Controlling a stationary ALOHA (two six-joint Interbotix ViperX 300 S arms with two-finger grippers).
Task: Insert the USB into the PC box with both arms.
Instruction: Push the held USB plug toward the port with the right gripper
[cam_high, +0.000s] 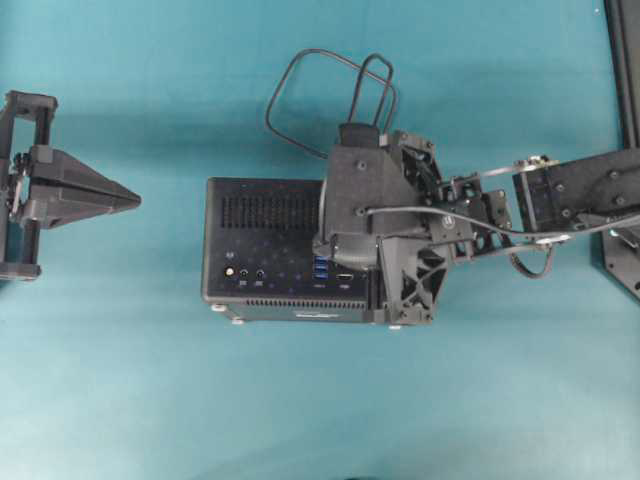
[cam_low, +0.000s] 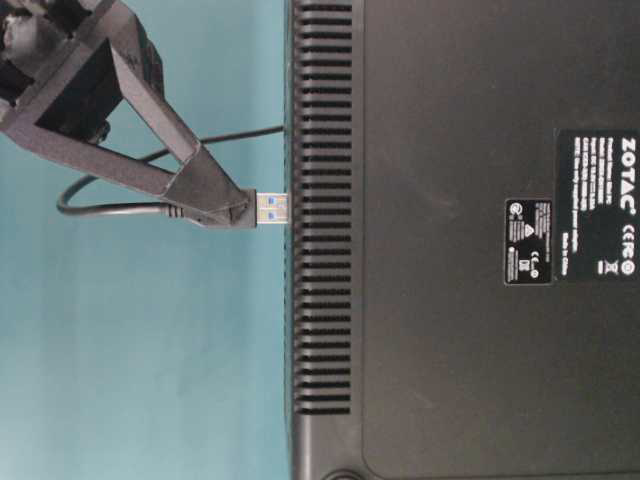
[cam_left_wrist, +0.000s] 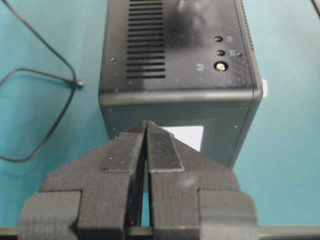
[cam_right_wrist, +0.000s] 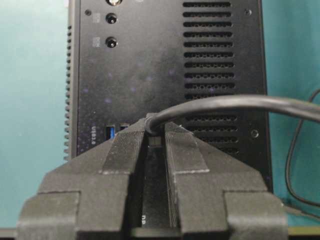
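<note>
The PC box lies mid-table with its port face up and blue ports showing. My right gripper is shut on the USB plug, right over that face beside the blue ports. In the table-level view the plug's blue-tongued metal end reaches the PC box at its edge; whether it sits in a port is hidden. The USB cable loops behind the box. My left gripper is shut and empty, well left of the box, its tip pointing at the PC box.
The cable's free end lies on the teal table to the left of the box in the left wrist view. A black frame post stands at the far right edge. The right arm stretches in from the right over the box.
</note>
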